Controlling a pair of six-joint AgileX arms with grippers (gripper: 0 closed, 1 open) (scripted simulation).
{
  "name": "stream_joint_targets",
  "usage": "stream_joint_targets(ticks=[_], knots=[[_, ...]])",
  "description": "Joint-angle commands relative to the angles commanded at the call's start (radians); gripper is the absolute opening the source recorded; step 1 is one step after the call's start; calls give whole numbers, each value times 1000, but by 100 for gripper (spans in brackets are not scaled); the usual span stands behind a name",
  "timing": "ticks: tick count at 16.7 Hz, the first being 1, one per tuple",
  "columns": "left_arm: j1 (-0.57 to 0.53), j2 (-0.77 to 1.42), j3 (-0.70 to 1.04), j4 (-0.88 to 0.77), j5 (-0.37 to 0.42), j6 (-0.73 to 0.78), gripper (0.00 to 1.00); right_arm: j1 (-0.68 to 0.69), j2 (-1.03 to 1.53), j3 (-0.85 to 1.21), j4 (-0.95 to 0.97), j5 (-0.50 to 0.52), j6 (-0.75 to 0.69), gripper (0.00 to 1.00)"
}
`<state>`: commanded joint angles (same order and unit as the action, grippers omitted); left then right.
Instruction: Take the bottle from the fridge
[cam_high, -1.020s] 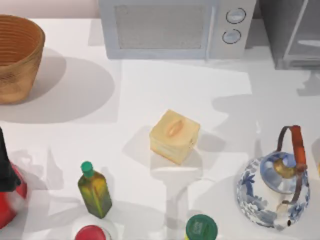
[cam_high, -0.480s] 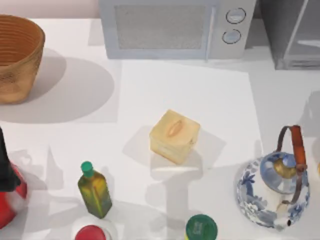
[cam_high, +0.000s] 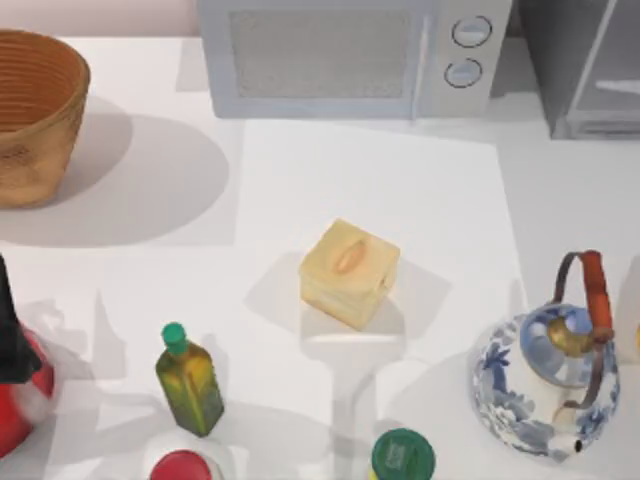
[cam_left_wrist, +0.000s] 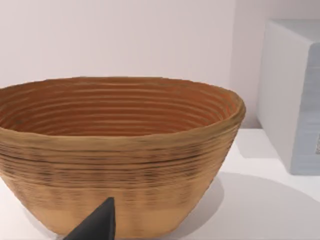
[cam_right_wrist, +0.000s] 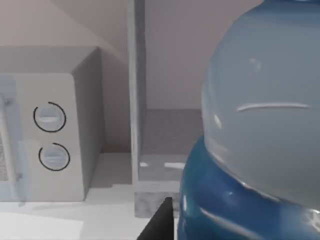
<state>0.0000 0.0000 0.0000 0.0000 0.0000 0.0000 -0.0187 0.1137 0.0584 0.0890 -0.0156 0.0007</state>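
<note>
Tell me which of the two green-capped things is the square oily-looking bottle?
The olive-green square bottle, standing left of the pale cube in the top view. The other green cap is a wide round lid at the table's near edge.

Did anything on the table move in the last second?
Only grey shadows beyond the blue-and-white porcelain teapot slid off rightward. The teapot, pale yellow box, woven brown basket and olive-green square bottle stayed put.
</note>
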Motion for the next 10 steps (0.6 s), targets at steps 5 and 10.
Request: stream_joint_targets(ticks=[5, 10], knots=[[0, 0, 0, 0, 0, 0, 100, 19, -114, -58, -89, 16, -1, 0], [0, 0, 0, 0, 0, 0, 100, 16, -109, -57, -87, 14, 1, 0]])
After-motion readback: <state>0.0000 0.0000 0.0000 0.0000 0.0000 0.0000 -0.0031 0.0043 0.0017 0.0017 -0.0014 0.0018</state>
